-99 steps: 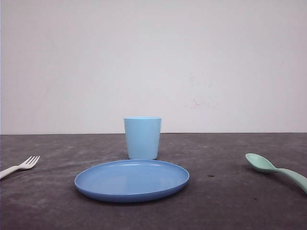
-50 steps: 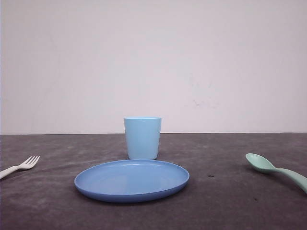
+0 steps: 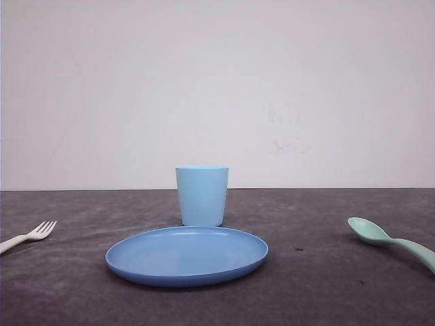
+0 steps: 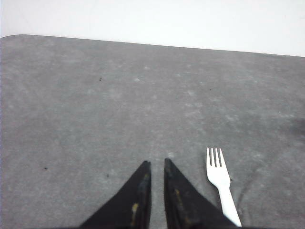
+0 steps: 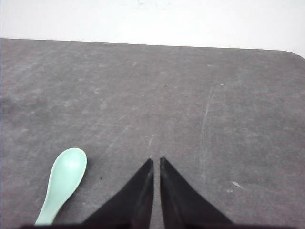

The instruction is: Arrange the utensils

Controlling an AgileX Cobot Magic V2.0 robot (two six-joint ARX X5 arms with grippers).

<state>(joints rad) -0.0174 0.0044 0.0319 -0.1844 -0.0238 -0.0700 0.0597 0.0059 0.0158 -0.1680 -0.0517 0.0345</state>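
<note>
Centre blocked: blue plate (image 3: 187,255) with light blue cup (image 3: 202,195) just behind it. Open grey table (image 3: 319,285) either side. Fork (image 3: 28,236) far left, spoon (image 3: 391,241) far right, both lying flat, approach from above unobstructed.

**Fork and spoon lying at opposite ends**

The small white plastic fork (image 3: 28,236) lies flat at the far left of the dark grey table (image 3: 319,285), tines pointing inward. The pale mint-green plastic spoon (image 3: 389,240) lies at the far right, its oval bowl apparently facing up.
</note>
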